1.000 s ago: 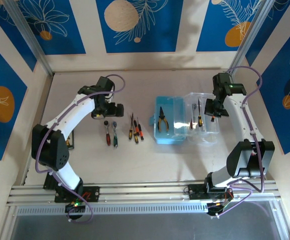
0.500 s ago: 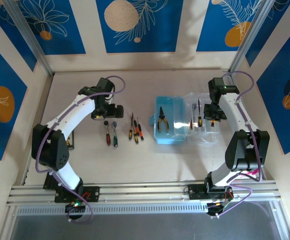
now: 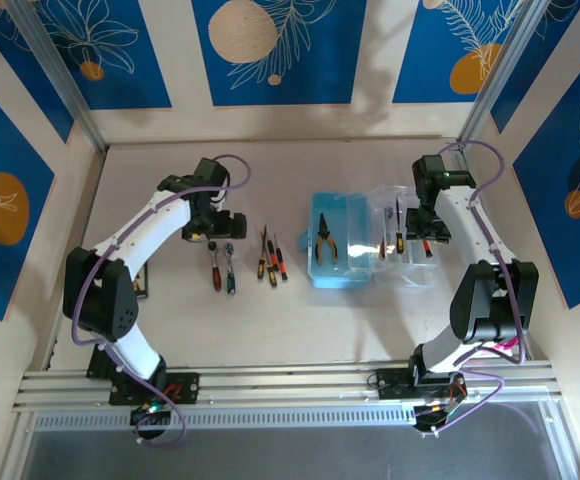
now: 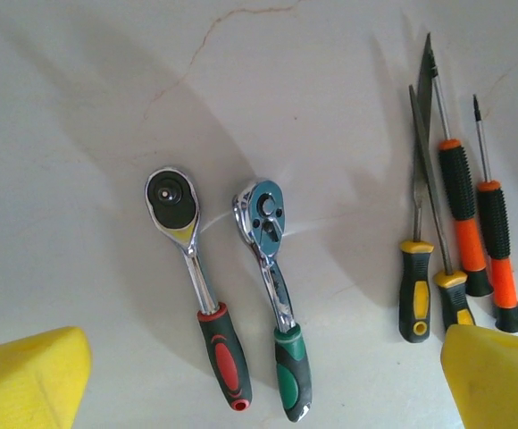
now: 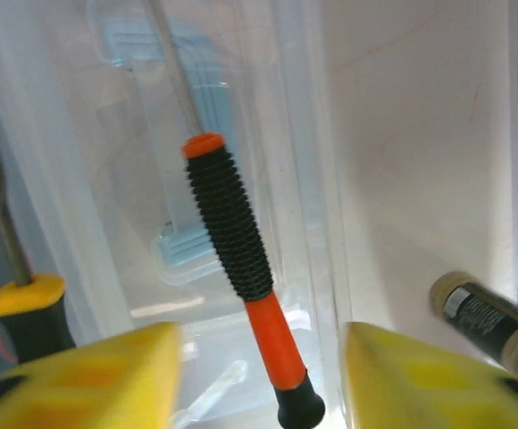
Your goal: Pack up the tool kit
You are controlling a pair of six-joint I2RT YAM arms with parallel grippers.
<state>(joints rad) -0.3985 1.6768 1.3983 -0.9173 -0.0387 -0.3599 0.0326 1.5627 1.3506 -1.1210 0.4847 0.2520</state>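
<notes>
An orange-and-black screwdriver [image 5: 232, 241] is observed lying in a clear plastic case [image 5: 313, 134], shaft pointing away. The right gripper [image 5: 263, 380] is found with jaws apart, and the handle is not touched by either of the yellow pads [image 5: 89, 375]. A yellow-handled tool [image 5: 27, 308] is noted at left and a dark cylindrical item [image 5: 482, 313] at right.

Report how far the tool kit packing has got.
Done: pliers in the blue case, screwdrivers in its clear lid. In hand: nothing; an orange-black screwdriver lies between the fingers of the open right gripper. Left: two ratchets and four loose screwdrivers on the table, below the open left gripper.
</notes>
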